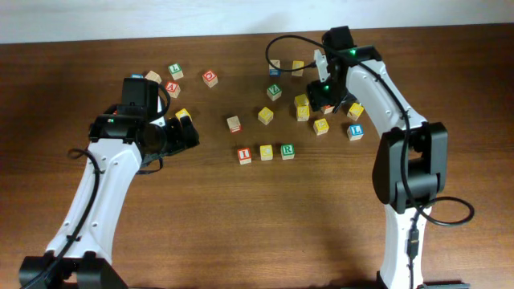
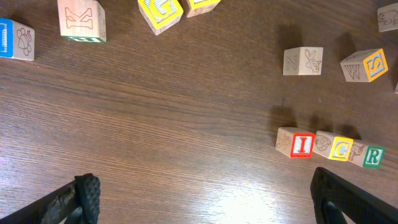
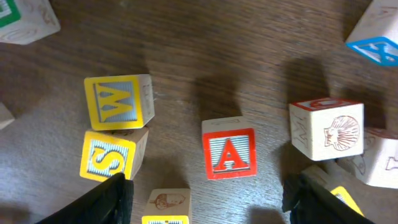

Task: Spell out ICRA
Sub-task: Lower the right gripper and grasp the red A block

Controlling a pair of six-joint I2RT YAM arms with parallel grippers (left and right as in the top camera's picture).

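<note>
The cubes I [image 1: 244,155], C [image 1: 266,152] and R [image 1: 287,150] lie in a row at the table's middle. They also show in the left wrist view: I [image 2: 303,145], C [image 2: 341,149] and R [image 2: 373,156]. The red A cube [image 3: 229,152] lies flat on the table in the right wrist view, just ahead of my right gripper [image 3: 211,199], which is open and empty above it. In the overhead view the right gripper [image 1: 324,95] covers the A. My left gripper [image 1: 189,132] is open and empty [image 2: 202,199], left of the row.
Yellow W [image 3: 118,101] and S [image 3: 107,155] cubes lie left of the A. A shell-picture cube [image 3: 326,127] is to its right and an acorn-picture cube [image 3: 169,205] sits between the fingers. Several loose cubes lie at the back left [image 1: 173,88] and back right [image 1: 355,131].
</note>
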